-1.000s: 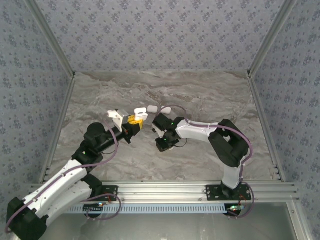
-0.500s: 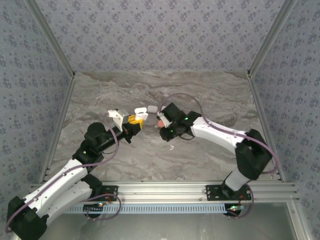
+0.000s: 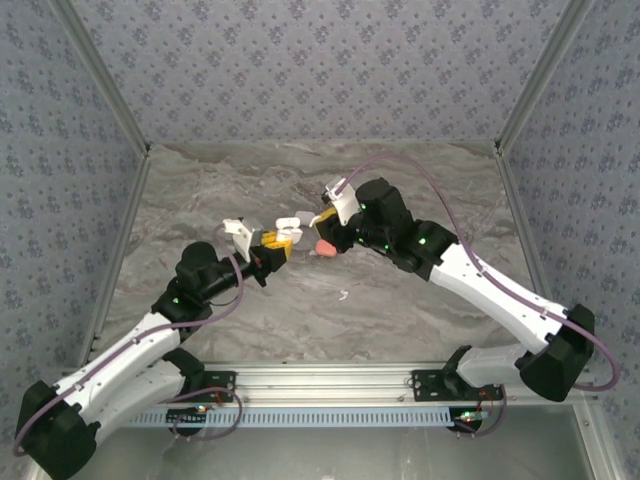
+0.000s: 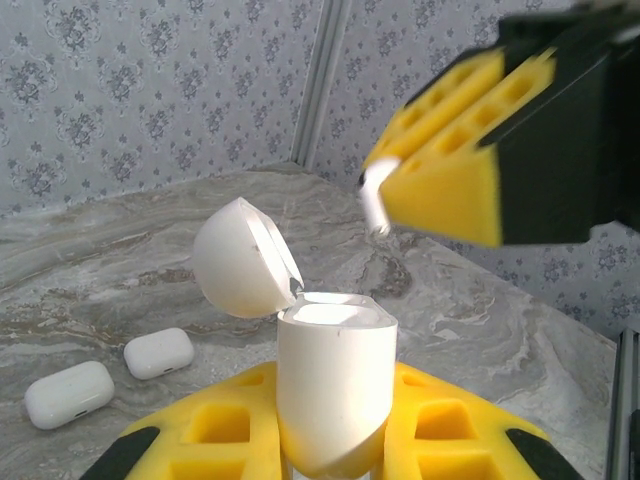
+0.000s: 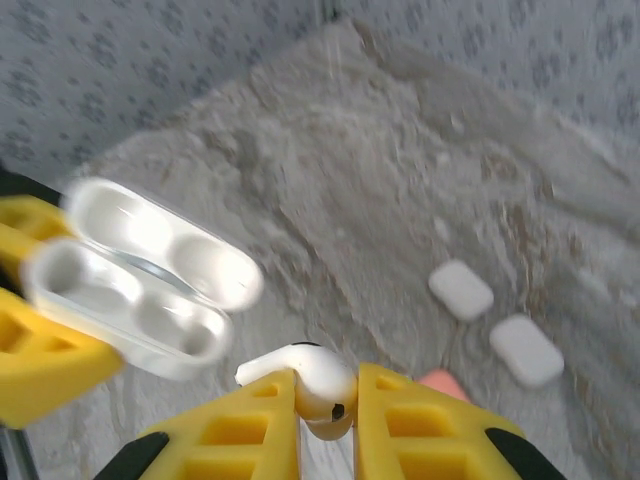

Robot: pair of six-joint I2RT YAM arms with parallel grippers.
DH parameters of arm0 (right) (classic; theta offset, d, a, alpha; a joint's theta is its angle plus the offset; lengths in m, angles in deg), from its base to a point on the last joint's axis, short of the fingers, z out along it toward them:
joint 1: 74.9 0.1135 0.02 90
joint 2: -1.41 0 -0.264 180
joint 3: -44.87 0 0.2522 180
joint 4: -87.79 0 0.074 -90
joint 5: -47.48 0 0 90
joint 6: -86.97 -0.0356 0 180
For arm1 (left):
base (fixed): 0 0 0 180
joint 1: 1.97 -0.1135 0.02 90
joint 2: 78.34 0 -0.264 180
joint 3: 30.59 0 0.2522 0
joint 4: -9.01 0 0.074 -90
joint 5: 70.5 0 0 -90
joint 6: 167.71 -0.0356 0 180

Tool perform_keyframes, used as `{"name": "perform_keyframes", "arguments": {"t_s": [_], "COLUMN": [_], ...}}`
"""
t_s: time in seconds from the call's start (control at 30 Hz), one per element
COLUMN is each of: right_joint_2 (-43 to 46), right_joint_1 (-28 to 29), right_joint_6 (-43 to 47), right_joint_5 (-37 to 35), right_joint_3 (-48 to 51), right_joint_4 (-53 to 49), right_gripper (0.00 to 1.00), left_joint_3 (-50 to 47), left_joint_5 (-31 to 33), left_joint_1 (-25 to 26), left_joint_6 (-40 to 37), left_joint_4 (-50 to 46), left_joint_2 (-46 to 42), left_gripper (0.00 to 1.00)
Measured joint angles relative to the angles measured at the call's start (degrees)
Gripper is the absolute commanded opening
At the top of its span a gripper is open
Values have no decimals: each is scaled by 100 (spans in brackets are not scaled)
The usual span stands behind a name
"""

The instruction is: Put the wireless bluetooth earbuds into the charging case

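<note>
While the marbled grey table lies between floral-papered walls, the left gripper clamps an open white case; the right gripper pinches a white earbud near it; two shut cases rest beyond.

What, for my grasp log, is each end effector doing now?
Left end effector: closed on the open case.
Right end effector: closed on an earbud.

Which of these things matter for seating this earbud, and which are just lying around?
In use: open case in left hand; white earbud in right hand.
Lying about: two closed cases; pink item; small white piece.
</note>
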Motion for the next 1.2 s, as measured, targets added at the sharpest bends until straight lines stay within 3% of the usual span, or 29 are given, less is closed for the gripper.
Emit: {"name": "perform_keyframes", "arguments": {"t_s": [0.37, 1.2], "right_joint_2": [-83, -494], "right_joint_1": [479, 490], "right_joint_6": [503, 750], "right_joint_5": [157, 393], "right_joint_3": [-232, -400], "right_joint_4": [304, 33], "right_gripper": [18, 18], "left_joint_3": [0, 0], "left_joint_5": [-361, -446], "left_joint_1": [0, 2], "left_joint_6": [79, 83], "left_joint_4": [129, 240], "left_joint_2": [168, 243], "left_gripper": [0, 0]}}
